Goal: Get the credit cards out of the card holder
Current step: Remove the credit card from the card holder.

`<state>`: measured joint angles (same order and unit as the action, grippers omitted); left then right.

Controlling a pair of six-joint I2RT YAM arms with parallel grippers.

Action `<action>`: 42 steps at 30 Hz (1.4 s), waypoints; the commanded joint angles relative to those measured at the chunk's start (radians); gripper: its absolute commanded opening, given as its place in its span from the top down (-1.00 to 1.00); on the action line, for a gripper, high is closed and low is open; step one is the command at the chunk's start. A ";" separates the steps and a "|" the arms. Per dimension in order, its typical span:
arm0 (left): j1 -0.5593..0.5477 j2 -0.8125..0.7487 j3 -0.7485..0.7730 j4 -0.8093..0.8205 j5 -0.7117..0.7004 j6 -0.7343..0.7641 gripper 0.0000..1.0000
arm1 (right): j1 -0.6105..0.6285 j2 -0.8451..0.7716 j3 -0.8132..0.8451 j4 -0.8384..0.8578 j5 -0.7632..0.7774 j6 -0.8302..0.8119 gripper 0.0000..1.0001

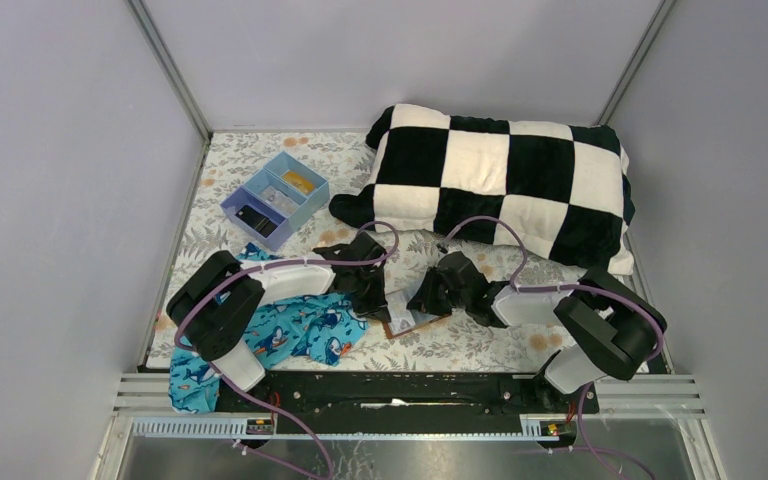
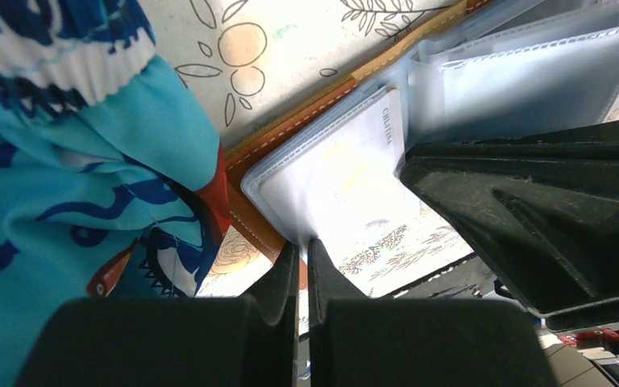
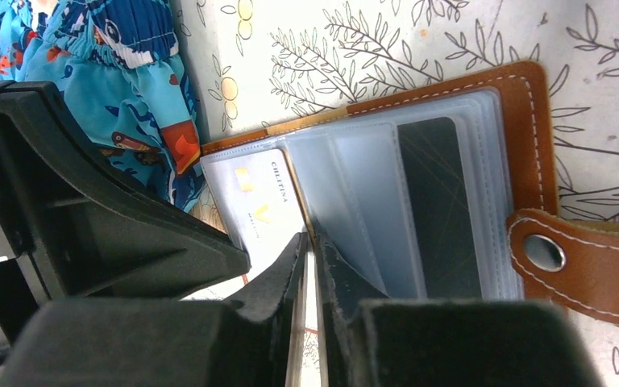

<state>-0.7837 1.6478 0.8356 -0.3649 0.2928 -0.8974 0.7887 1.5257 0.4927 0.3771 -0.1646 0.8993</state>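
The card holder (image 3: 524, 121) lies open on the floral cloth, brown leather with a snap tab (image 3: 544, 254) and clear sleeves; from above it shows as the card holder (image 1: 412, 322) between both grippers. One sleeve holds a white credit card (image 3: 262, 197), another a dark card (image 3: 439, 210). My left gripper (image 2: 306, 246) is shut on the corner of the sleeve with the white credit card (image 2: 346, 173). My right gripper (image 3: 313, 242) is closed on a thin tan-edged card seen edge-on, standing up between the sleeves. The two grippers nearly touch over the holder.
Blue fish-print fabric (image 1: 295, 335) lies left of the holder, under the left arm. A blue divided tray (image 1: 275, 198) sits at the back left. A black-and-white checked pillow (image 1: 505, 185) fills the back right.
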 commanded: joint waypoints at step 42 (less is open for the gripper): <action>-0.028 0.079 0.017 0.106 -0.043 0.182 1.00 | 0.022 -0.210 -0.095 -0.207 0.139 0.113 0.27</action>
<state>-0.8059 1.6855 0.8715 -0.2520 0.3222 -0.7555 0.8036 1.2930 0.3897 0.2085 -0.0864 0.9794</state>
